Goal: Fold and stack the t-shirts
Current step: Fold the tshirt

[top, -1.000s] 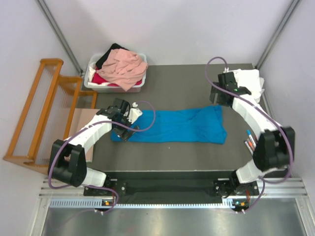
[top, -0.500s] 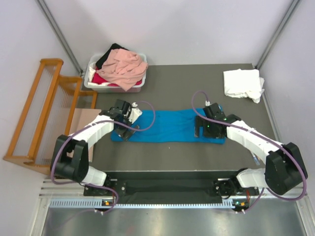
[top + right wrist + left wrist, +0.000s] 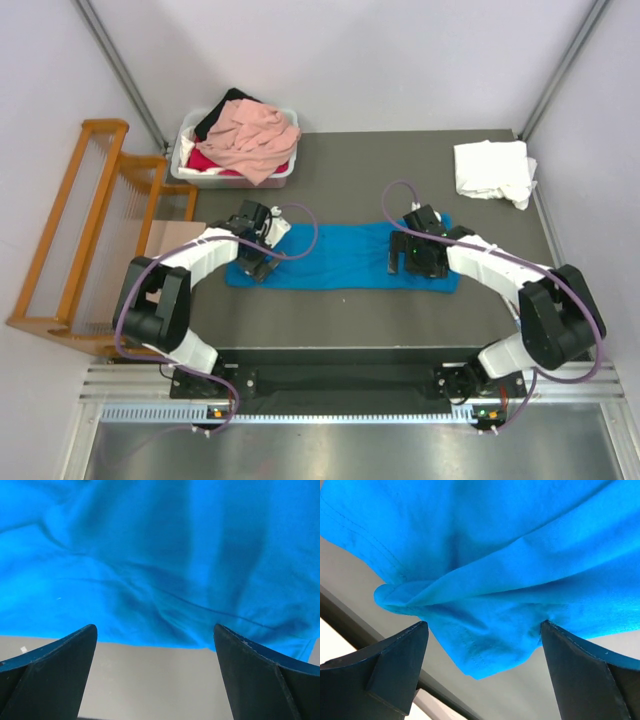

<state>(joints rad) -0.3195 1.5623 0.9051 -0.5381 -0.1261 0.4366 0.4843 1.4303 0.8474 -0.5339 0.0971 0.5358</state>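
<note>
Both hands are spread as wide as they go, and neither has hold of anything. The left hand [image 3: 256, 262] hangs over the left end of the blue t-shirt [image 3: 340, 258], which lies in a long flat band across the middle of the desk [image 3: 350, 170]. In the left wrist view, a bunched corner of the cloth sits between the fingers: a rounded fold with a stitched hem running off to one side and bare desk just past it. The right hand [image 3: 415, 262] is over the right part of the blue t-shirt, short of its right end. In the right wrist view, the near edge of the cloth lies between the fingers, with desk beyond. Whether any fingertip touches the cloth cannot be told.

The blue t-shirt looks light, soft and limp. It would likely sag and drape from wherever it is pinched, and its layers may slide over each other. The likeliest holds are the bunched corner under the left hand and the near edge under the right, taken deep enough to catch every layer.

A white t-shirt [image 3: 490, 168] lies well beyond the blue t-shirt's right end. More t-shirts [image 3: 250, 140] are heaped in a white tub [image 3: 186, 172] beyond its left end.
</note>
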